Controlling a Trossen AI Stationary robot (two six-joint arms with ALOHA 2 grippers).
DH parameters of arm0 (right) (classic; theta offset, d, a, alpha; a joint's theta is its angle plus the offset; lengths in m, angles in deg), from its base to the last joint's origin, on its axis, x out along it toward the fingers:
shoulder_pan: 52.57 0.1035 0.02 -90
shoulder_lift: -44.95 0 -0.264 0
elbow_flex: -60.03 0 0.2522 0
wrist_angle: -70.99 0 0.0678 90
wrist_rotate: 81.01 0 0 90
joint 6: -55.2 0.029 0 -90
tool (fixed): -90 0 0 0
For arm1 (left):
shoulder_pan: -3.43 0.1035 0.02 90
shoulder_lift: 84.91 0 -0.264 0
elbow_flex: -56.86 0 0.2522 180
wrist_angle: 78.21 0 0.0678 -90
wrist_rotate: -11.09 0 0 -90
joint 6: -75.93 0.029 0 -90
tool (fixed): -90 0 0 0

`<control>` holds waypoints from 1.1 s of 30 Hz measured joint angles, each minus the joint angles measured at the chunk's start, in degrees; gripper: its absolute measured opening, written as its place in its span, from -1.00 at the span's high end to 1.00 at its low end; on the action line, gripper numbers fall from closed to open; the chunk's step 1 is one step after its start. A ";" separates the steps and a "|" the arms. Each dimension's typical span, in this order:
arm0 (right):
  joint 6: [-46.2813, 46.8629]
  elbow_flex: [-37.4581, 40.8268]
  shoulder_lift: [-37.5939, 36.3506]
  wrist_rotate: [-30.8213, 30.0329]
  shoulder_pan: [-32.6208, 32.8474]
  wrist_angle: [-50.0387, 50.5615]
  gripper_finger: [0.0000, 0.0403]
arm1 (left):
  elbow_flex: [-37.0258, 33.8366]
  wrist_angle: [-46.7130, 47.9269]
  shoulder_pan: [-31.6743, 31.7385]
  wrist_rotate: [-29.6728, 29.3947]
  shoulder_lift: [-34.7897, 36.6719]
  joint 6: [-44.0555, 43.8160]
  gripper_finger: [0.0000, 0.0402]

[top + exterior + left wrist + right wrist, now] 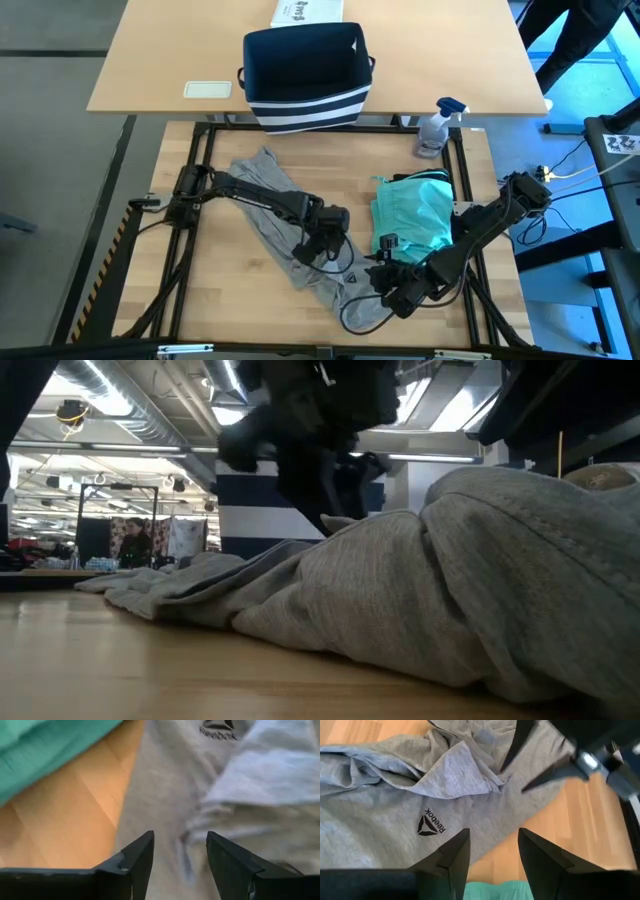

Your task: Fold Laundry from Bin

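My left hand (322, 243) hangs over the middle of the grey T-shirt (300, 240); its two fingers (137, 857) stand parted with nothing between them, tips just above a crumpled fold of the cloth. My right hand (388, 283) sits near the front edge of the wooden surface (230, 300), fingers (454, 855) likewise parted and empty, over the shirt's edge where bare wood shows. The two hands are close together, the left one visible across the shirt from the right wrist camera.

The grey T-shirt lies rumpled in a long diagonal band, from the back left of the surface toward the front centre. Its small black logo (431, 823) faces up on a flat stretch of cloth near the right hand. From table height the shirt is a bunched ridge filling most of the foreground.

The teal piece (412, 212) lies folded just right of the shirt, close beside the right arm.

The navy bin (305, 75) with white stripes stands upright on the lighter table behind. A white printed box (306, 11) is behind it, a spray bottle (440, 125) at the back right of the surface.
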 joint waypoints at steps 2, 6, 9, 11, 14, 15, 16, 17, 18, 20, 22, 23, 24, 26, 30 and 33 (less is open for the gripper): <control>-0.16 0.00 0.00 -0.25 -0.42 -0.23 0.17 | 0.00 2.95 -0.33 -0.03 1.33 -1.75 0.12; -1.24 0.00 0.00 0.47 -1.79 -2.33 0.17 | 0.00 9.40 -2.99 -0.08 3.63 -7.27 0.14; -4.95 0.00 0.00 3.24 -3.48 -7.55 0.17 | 0.00 13.37 -6.32 -2.05 4.92 -12.25 0.17; -8.12 0.00 0.00 6.73 -4.83 -11.74 0.17 | 0.00 15.03 -9.25 -4.26 5.24 -15.18 0.19; -12.08 -0.02 0.55 12.12 -7.13 -17.62 0.17 | 0.00 16.42 -13.79 -7.02 5.24 -19.34 0.23; -13.11 -0.02 0.87 13.49 -7.74 -18.89 0.17 | 0.00 16.76 -15.23 -8.02 5.24 -20.69 0.25; -13.99 -0.02 1.37 14.71 -8.36 -19.87 0.17 | 0.00 17.25 -16.65 -9.10 5.24 -22.32 0.27; -14.98 -0.02 1.92 15.92 -9.01 -20.78 0.17 | 0.00 17.63 -17.93 -10.51 5.26 -24.08 0.29; -15.68 -0.02 2.44 16.53 -9.44 -21.30 0.17 | 0.00 17.92 -19.21 -12.06 5.26 -25.88 0.31; -16.59 -0.02 3.49 17.38 -10.12 -21.26 0.17 | -0.02 18.81 -21.60 -15.38 5.26 -29.98 0.35; -16.72 -0.02 4.40 17.73 -10.58 -21.29 0.17 | -0.95 17.43 -23.83 -18.23 5.71 -33.22 0.38; -16.73 -0.02 4.71 17.80 -10.61 -21.23 0.17 | -2.21 16.29 -24.80 -19.34 6.31 -34.52 0.40; -16.75 -0.02 5.04 17.80 -10.61 -21.32 0.17 | -3.97 14.68 -25.65 -20.20 7.18 -35.83 0.41; -16.98 -0.02 5.27 17.80 -10.48 -21.36 0.17 | -9.14 10.04 -27.04 -20.92 10.05 -39.29 0.43; -17.09 -0.02 5.27 18.24 -10.42 -21.45 0.17 | -24.88 -5.69 -29.24 -25.40 20.60 -46.38 0.45; -17.16 -0.02 5.27 18.21 -10.44 -21.83 0.17 | -36.56 -19.95 -30.05 -26.60 26.16 -47.53 0.45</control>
